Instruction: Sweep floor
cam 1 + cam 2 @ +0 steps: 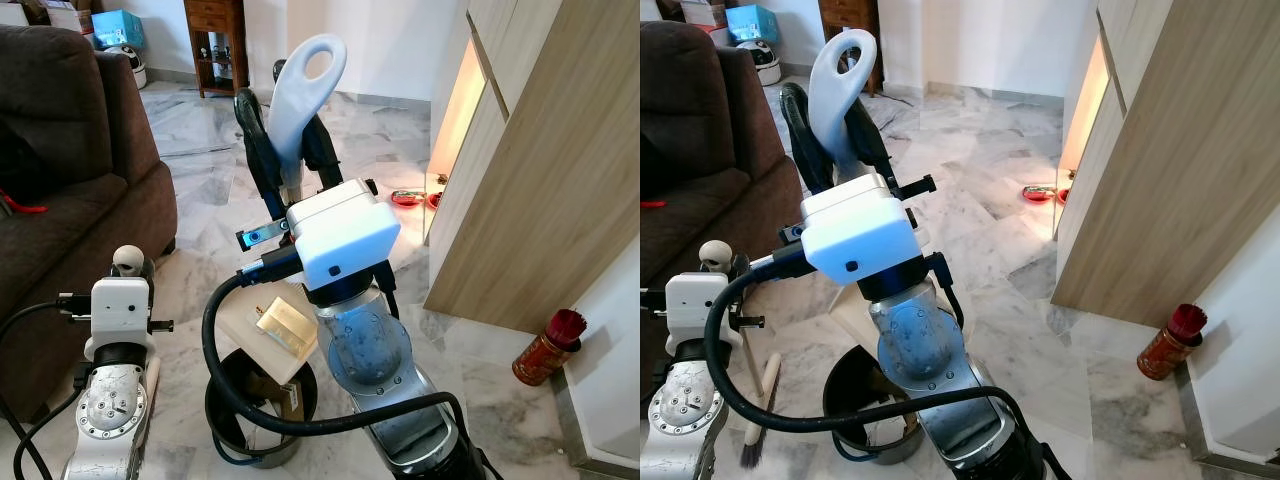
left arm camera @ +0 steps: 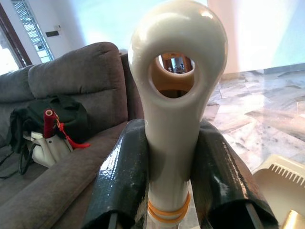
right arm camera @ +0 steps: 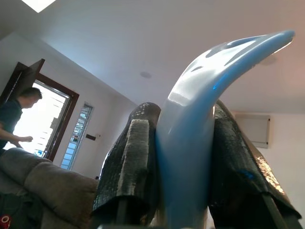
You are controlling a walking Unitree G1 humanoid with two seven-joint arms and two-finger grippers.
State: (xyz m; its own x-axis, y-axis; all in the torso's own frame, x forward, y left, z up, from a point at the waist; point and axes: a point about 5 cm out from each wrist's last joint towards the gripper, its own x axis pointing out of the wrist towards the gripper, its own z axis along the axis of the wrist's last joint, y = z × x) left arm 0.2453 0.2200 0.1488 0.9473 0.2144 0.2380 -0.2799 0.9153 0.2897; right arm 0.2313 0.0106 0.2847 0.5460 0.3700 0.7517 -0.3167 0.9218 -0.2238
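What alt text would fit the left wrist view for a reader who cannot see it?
The left gripper is shut on a cream brush handle with a round hole at its tip. Behind it are a grey sofa holding a dark bag, a marble floor, and a cream dustpan edge.

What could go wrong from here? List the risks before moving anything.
1. The dustpan, held by the right gripper, sits above the black bin; the yellow scrap on it may slide past the rim.
2. The black cable loops close by the bin and could snag it.
3. The brush in the left gripper is near the sofa and might catch it.
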